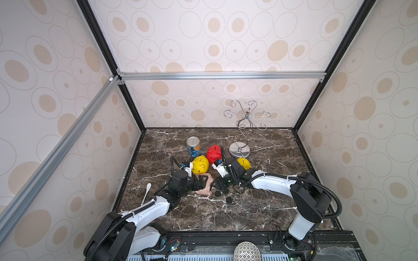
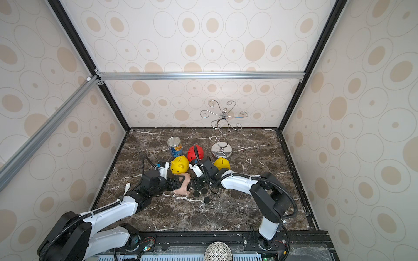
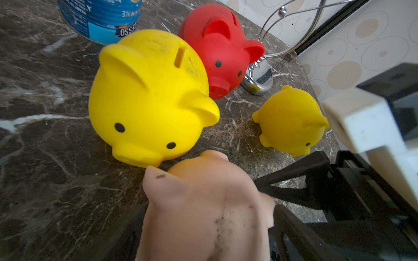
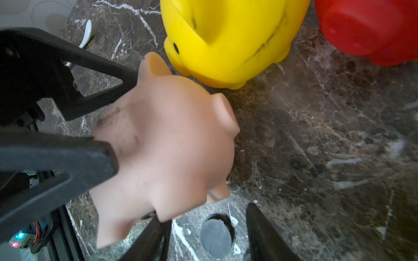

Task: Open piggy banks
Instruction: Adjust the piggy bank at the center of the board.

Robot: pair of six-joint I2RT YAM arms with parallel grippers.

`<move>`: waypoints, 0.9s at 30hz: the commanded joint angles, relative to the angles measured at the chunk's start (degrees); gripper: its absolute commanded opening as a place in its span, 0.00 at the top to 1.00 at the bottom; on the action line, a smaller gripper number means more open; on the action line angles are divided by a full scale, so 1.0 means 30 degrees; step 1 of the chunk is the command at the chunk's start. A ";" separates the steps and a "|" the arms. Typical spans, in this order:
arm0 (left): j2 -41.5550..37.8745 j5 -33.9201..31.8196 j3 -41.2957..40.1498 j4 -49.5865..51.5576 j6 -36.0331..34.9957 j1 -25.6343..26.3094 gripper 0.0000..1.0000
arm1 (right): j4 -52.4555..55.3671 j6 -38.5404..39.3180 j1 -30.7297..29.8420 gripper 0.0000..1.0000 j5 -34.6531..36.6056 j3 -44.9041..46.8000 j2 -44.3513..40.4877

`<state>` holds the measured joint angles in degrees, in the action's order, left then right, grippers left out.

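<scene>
My left gripper [image 1: 202,183] is shut on the pale pink piggy bank [image 4: 169,140], holding it tilted just above the table in front of the large yellow piggy bank [image 1: 200,165]. In the left wrist view the pink body [image 3: 203,203] fills the space between its jaws. My right gripper [image 4: 205,217] is open right beside the pink pig's underside, one finger touching it. A loose black plug [image 4: 217,235] lies on the table between its fingers. The red piggy bank [image 1: 214,153] and the small yellow piggy bank [image 1: 244,163] stand just behind.
A blue-labelled tin can [image 1: 193,146] stands behind the large yellow pig. A chrome wire stand [image 1: 239,150] is at the back right. A white spoon [image 1: 148,187] lies by the left wall. Another loose plug [image 1: 229,200] lies in front of the grippers.
</scene>
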<state>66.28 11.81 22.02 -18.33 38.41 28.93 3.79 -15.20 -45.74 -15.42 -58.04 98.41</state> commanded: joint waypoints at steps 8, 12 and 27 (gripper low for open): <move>0.0315 -0.0481 -0.0922 -0.0617 -0.0064 0.0210 0.16 | -0.0121 -0.1227 0.0649 0.47 -0.1193 0.1206 -0.1234; 0.0176 -0.0704 -0.1236 -0.0810 0.0151 0.0230 0.16 | -0.0002 -0.1730 0.0736 0.48 -0.1354 0.1424 -0.1775; -0.0315 -0.1361 -0.1522 -0.0739 0.0731 0.0259 0.17 | -1.2819 -1.2577 0.0750 0.81 -0.4938 0.6439 -0.0644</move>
<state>66.00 9.69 18.24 -23.31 40.05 29.36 -21.54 -45.34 -43.44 -26.61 -40.29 94.78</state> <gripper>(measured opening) 0.833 0.190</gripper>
